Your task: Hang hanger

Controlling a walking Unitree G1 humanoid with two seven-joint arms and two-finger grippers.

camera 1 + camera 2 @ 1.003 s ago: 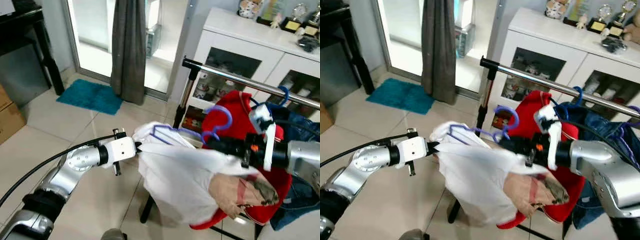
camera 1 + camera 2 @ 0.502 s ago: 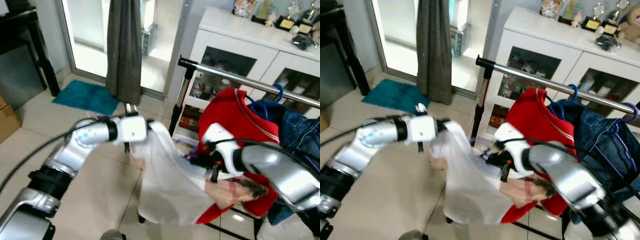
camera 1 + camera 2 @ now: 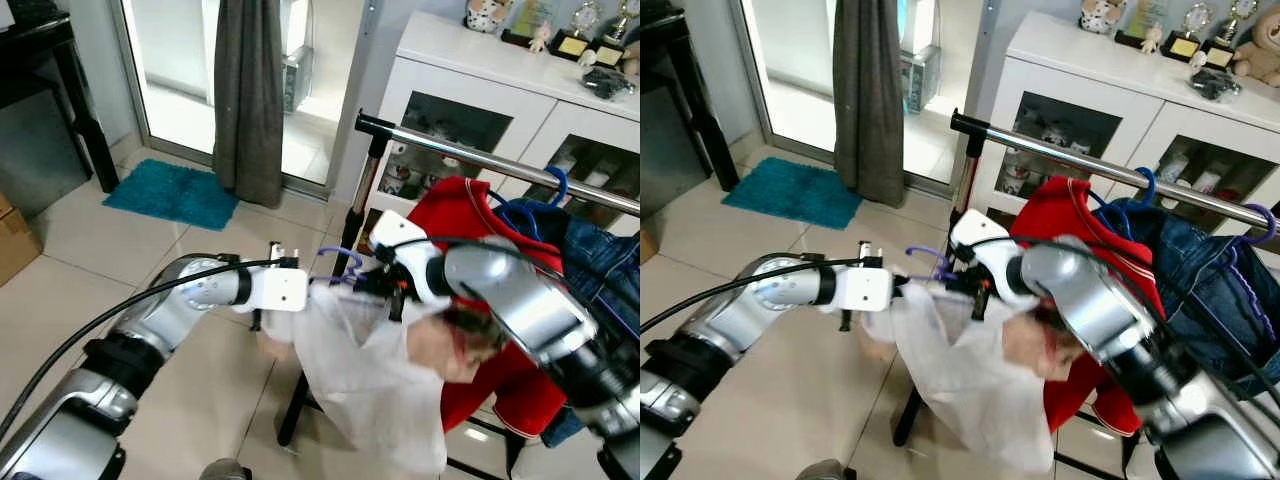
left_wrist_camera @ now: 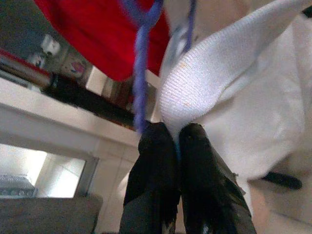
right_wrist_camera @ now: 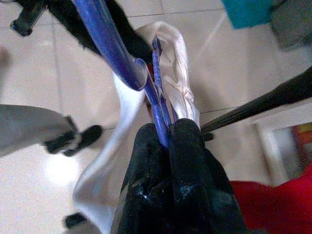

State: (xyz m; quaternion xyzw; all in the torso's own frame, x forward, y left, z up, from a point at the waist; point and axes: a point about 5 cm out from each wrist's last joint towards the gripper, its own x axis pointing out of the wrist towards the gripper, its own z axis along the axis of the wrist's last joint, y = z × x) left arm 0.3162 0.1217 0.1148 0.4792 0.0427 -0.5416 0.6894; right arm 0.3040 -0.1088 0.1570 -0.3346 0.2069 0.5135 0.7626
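A purple hanger (image 3: pixel 344 262) carries a white shirt (image 3: pixel 372 368) that droops toward the floor. It sits in front of and below the left end of the metal rail (image 3: pixel 470 156). My left gripper (image 3: pixel 314 284) is shut on the shirt's shoulder; in the left wrist view its fingertips (image 4: pixel 193 136) pinch white cloth beside the hanger (image 4: pixel 141 63). From the other side my right gripper (image 3: pixel 368 284) is shut on the hanger near its hook. The right wrist view shows it (image 5: pixel 168 129) clamped on the hanger's blue bar (image 5: pixel 109 44).
A red garment (image 3: pixel 470 230) and a denim garment (image 3: pixel 600 270) hang on the rail, whose black upright (image 3: pixel 360 215) stands just behind the grippers. Behind is a white cabinet (image 3: pixel 480 80). To the left are a grey curtain (image 3: pixel 250 90), a teal mat (image 3: pixel 175 192) and a cardboard box (image 3: pixel 15 245).
My right arm has swung left and down, bringing the hanger's hook closer to the rail's left end. The left gripper stayed at about the same height and the shirt now hangs lower.
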